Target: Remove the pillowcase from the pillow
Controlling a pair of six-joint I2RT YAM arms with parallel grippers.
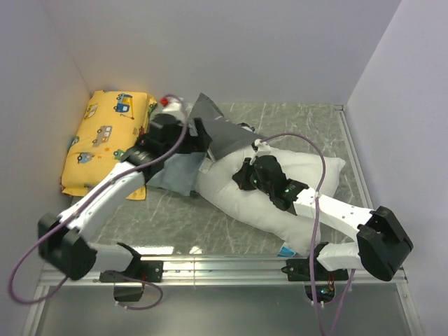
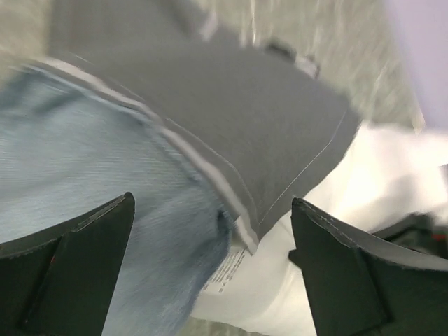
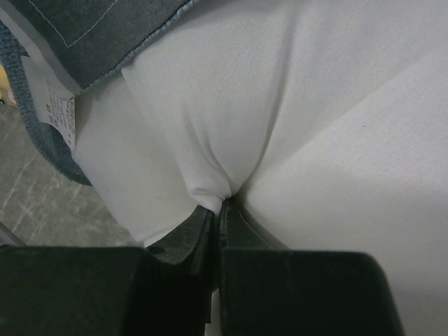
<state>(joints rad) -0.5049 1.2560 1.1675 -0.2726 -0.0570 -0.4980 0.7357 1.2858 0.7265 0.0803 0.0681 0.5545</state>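
The white pillow [image 1: 318, 175] lies across the middle of the table. The pillowcase [image 1: 225, 136], dark grey outside and pale blue inside, is bunched over its far left end. My left gripper [image 1: 198, 136] hovers over that bunch. In the left wrist view it [image 2: 210, 238] is open, with nothing between its fingers [image 2: 70, 266]. Below it are the grey pillowcase [image 2: 231, 105], its hem and a printed tag [image 2: 227, 269] on the pillow [image 2: 378, 175]. My right gripper [image 1: 245, 175] is shut on a pinch of the pillow's white cloth [image 3: 222, 203]. The pillowcase edge [image 3: 91, 35] shows at that view's upper left.
A yellow cushion printed with cartoon cars [image 1: 105, 140] lies against the left wall at the back. A small red and white blur is part of the left wrist. White walls close in the marbled table [image 1: 294, 122] on three sides. A metal rail [image 1: 231, 266] runs along the near edge.
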